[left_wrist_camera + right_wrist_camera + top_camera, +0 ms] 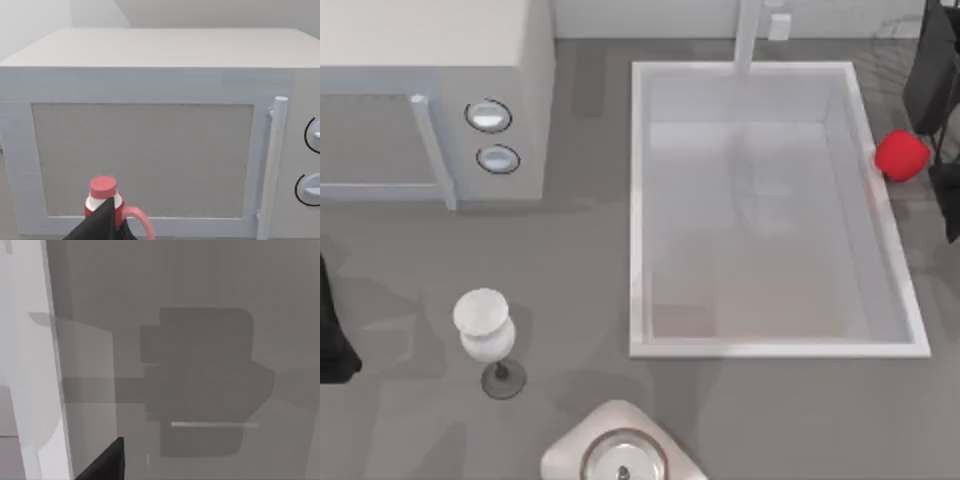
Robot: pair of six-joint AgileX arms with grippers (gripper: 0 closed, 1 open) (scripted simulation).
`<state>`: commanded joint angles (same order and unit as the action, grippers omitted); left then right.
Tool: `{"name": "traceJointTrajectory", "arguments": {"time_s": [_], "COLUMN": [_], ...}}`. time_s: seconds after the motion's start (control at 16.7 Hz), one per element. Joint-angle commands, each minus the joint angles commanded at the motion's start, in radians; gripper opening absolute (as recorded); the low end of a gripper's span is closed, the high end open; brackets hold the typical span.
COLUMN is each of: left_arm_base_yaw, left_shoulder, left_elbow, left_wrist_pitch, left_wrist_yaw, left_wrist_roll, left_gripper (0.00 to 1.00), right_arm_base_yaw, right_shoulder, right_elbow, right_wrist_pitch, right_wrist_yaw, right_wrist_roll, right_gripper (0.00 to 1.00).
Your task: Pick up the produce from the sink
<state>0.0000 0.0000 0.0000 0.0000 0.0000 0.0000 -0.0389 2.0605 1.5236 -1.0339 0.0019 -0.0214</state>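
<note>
**Produce at the sink's right rim, right arm beside it**

We could not tell how our right arm's jaws stood; its dark body sat at the far right edge of the top view, just beside the produce [901, 156]. That red item lay at the right rim of the sink [638, 215], outside the basin wall as far as we could judge, and whether we were pinching it was not visible. We judged the lift to be under way or just done; the next move called for carrying it clear of the rim without knocking the wall.

Our left arm was parked at the left edge, facing the microwave [150, 135], with a red-capped bottle [103, 200] near it. A wine glass [485, 330] stood on the bench, well apart from the sink, and the faucet post [748, 35] rose at the far rim. Nothing blocked the right side.
</note>
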Motion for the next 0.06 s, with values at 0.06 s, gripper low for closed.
{"name": "traceJointTrajectory", "arguments": {"time_s": [0.06], "left_arm_base_yaw": [0.0], "left_shoulder": [0.0], "left_elbow": [0.0], "left_wrist_pitch": [0.0], "left_wrist_yaw": [0.0], "left_wrist_roll": [0.0], "left_gripper": [1.0], "right_arm_base_yaw": [0.0], "right_shoulder": [0.0], "right_elbow": [0.0], "right_wrist_pitch": [0.0], "right_wrist_yaw": [0.0], "right_wrist_roll": [0.0], "right_gripper": [1.0]}}
